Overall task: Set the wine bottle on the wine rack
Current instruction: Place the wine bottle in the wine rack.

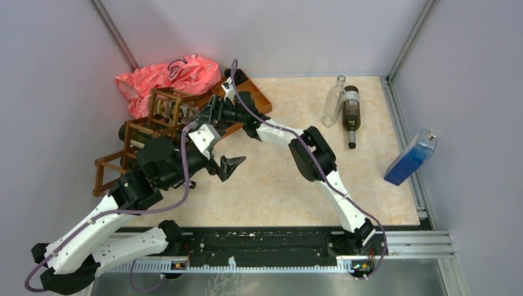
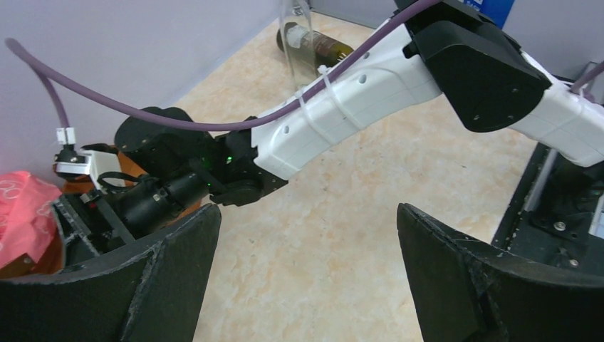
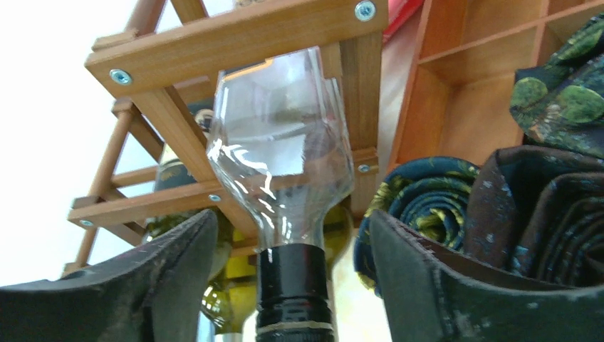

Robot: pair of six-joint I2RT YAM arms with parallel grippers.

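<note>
The wine bottle [image 3: 281, 153] is clear glass with a black foil neck, and its body lies inside a cell of the wine rack [image 3: 235, 35]. My right gripper [image 3: 292, 249] is open around the neck, with a gap between each finger and the foil. From above, the right gripper [image 1: 213, 114] reaches into the dark brown wine rack [image 1: 139, 132] at the left. My left gripper [image 1: 228, 165] hangs open over bare table just right of the rack, and its fingers [image 2: 178, 271] hold nothing.
A greenish bottle [image 3: 235, 285] lies lower in the rack. An orange-brown tray [image 3: 456, 92] with rolled ties [image 3: 427, 199] sits right beside it. On the table's far right lie a clear bottle [image 1: 333, 102], a dark bottle [image 1: 351, 111] and a blue box [image 1: 410, 157]. A pink bag [image 1: 169, 77] lies behind the rack.
</note>
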